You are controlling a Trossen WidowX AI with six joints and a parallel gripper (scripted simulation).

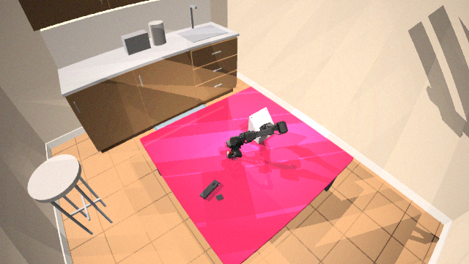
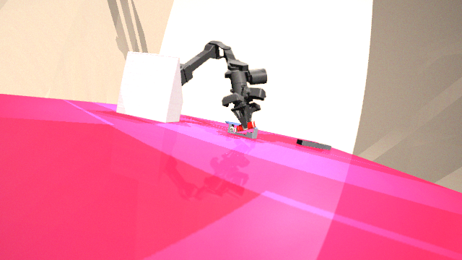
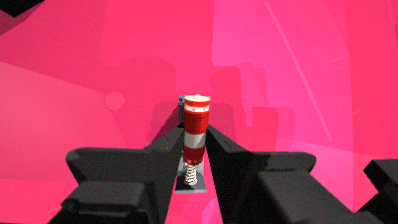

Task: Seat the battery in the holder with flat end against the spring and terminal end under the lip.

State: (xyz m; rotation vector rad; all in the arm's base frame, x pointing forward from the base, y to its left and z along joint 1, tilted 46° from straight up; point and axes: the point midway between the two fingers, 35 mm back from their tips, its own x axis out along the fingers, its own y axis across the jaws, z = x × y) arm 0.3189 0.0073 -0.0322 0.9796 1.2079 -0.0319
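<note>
Battery (image 3: 195, 131): red-and-white, clamped between pincer (image 3: 194, 150) fingers.
Holder (image 2: 242, 131): grey, directly beneath pincer.
Spring (image 3: 190, 174): below battery's near end.

Dark grey jointed arm (image 2: 202, 58), matte blk blocky pincer (image 3: 195, 150)

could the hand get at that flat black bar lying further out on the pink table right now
Probably not yet: the hand is shut on the battery down at the holder. The black bar lies apart with nothing over it, so the way looks free once the battery is released.
</note>
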